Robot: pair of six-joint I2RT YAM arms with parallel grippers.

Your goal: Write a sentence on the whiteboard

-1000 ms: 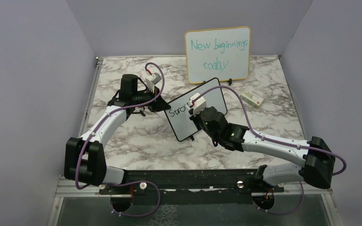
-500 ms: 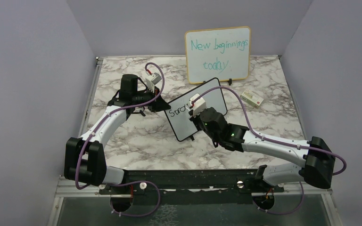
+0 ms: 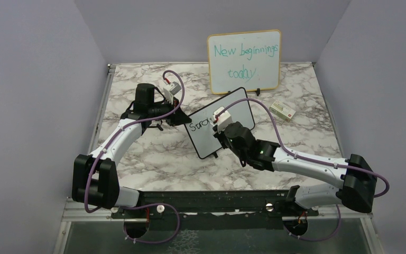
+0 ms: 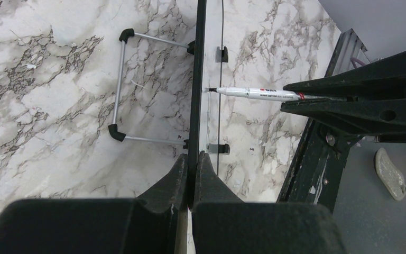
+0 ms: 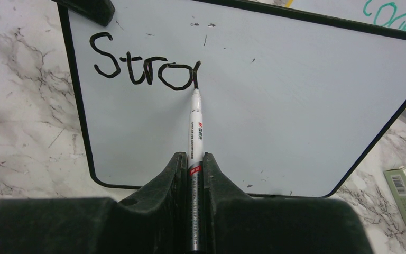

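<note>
Right wrist view: shows only "Stro" plus one stroke on the whiteboard (image 5: 296, 106), propped on the table (image 3: 158, 169); probably leaves most of the sentence unwritten. Clamps marker (image 5: 195, 127) in right gripper (image 5: 193, 157), tip on board; pinches its edge with left gripper (image 4: 191, 159).

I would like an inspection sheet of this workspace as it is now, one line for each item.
Surface: marble table, grey veins.
Job's things: whiteboard propped on its stand, reads "Stro" plus a started stroke; marker tip touches it.
Clutter: small box at the right, apart from both boards; wood-framed board with teal writing at the back.
Grippers: left gripper shut on the whiteboard's edge; right gripper shut on the marker.
Cables: purple cables looped along both arms.
Surroundings: plain lilac walls.
</note>
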